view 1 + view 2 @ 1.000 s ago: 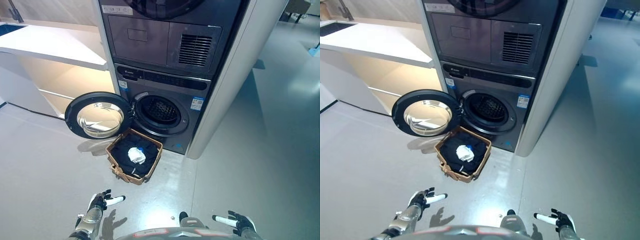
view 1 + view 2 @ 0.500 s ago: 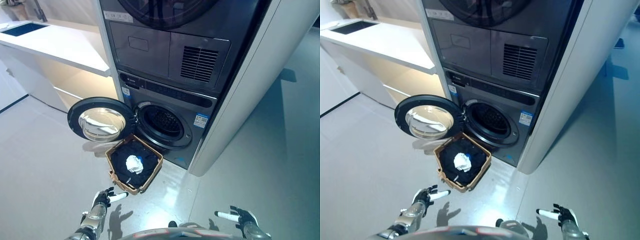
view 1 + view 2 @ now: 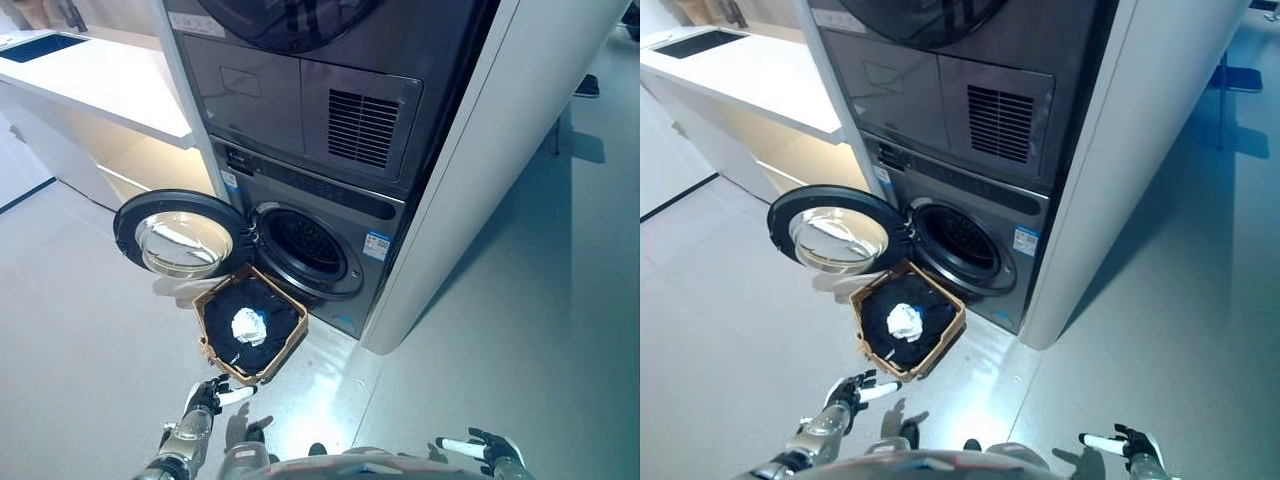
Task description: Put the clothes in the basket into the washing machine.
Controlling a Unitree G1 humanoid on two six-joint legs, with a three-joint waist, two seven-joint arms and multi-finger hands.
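Below the round drum opening of the dark grey metal washing machine [image 3: 310, 240], a brown woven basket [image 3: 212, 345] of dark and white clothes [image 3: 250, 322] was seen on the floor; nearer than it, the left hand [image 3: 207, 396] and right hand [image 3: 482, 449] were held with fingers spread, grasping nothing.

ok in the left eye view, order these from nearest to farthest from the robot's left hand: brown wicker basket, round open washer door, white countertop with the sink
1. Brown wicker basket: on the floor just above the left hand, holding dark clothes.
2. Round open washer door: swung out to the left, behind the basket.
3. White countertop with the sink: far upper left, beyond the door.
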